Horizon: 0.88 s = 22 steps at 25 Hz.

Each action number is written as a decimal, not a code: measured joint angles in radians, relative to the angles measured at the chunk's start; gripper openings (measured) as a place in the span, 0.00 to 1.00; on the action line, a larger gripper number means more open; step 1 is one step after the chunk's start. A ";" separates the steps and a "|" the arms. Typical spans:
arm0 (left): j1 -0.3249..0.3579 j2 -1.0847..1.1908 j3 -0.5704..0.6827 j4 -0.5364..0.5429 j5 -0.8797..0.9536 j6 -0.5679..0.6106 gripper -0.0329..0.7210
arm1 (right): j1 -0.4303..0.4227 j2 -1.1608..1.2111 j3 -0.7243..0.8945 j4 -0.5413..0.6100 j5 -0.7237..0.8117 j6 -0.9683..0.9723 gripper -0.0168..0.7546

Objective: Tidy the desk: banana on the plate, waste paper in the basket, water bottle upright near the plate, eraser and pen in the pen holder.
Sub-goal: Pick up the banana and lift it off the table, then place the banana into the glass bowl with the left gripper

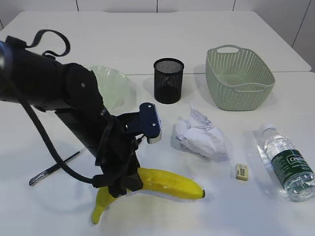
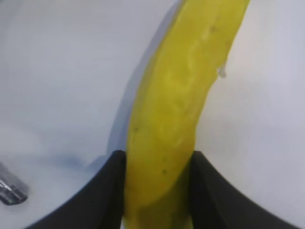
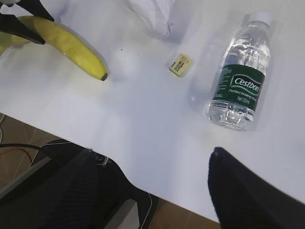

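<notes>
1. With my left gripper [image 2: 159, 191] straddling the banana [image 2: 183, 109], both fingers [image 2: 97, 191] look to be touching its sides near the middle; I call that a pinch on the fruit, which lies on the table [image 1: 147, 39].
2. I'd squeeze gently, lift level so the long end doesn't swing, then carry it back to the plate [image 1: 114, 86] behind my arm.
3. My right gripper [image 3: 157, 191] hangs spread and holding nothing at the table's front edge.
4. Count: one banana, one paper wad [image 1: 201, 137], one eraser [image 1: 241, 171], two pens [image 1: 53, 168], one bottle [image 1: 288, 162] lying flat, one pen holder [image 1: 168, 80], one basket [image 1: 239, 77].
</notes>
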 joint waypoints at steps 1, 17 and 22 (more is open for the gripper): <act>0.000 -0.014 0.000 0.000 0.002 -0.002 0.39 | 0.000 0.000 0.000 0.000 0.000 0.000 0.72; 0.129 -0.179 0.000 0.004 0.027 -0.115 0.39 | 0.000 0.000 0.000 0.000 0.000 0.000 0.72; 0.226 -0.189 0.000 0.004 0.025 -0.163 0.39 | 0.000 0.000 0.000 0.002 0.000 0.000 0.72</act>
